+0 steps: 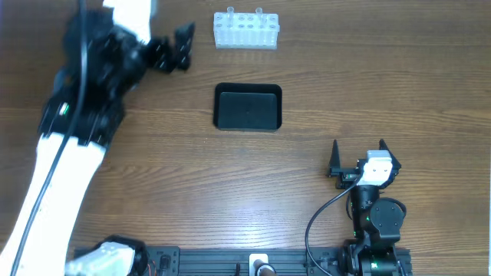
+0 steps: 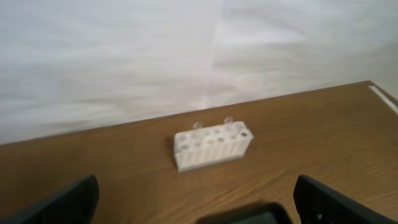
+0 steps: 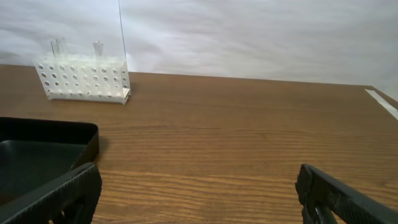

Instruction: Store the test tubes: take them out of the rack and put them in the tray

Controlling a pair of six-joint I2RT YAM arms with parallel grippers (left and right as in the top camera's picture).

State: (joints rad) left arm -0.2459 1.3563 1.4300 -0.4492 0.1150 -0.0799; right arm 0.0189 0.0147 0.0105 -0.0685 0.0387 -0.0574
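the rack (image 1: 246,32) stands at the far middle of the table (image 1: 399,77), with two tubes (image 2: 228,121) upright in its far row. the tray (image 1: 248,107) lies just nearer than it, apart and seemingly empty. we think it is set close so each carry is short. our left gripper (image 1: 178,47) hangs left of the rack, lifted, jaws spread wide and facing it, which we read as lining up for a first tube. the right gripper (image 1: 358,157) sits near right, well apart from the tray, jaws also wide, probably parked out of the way.
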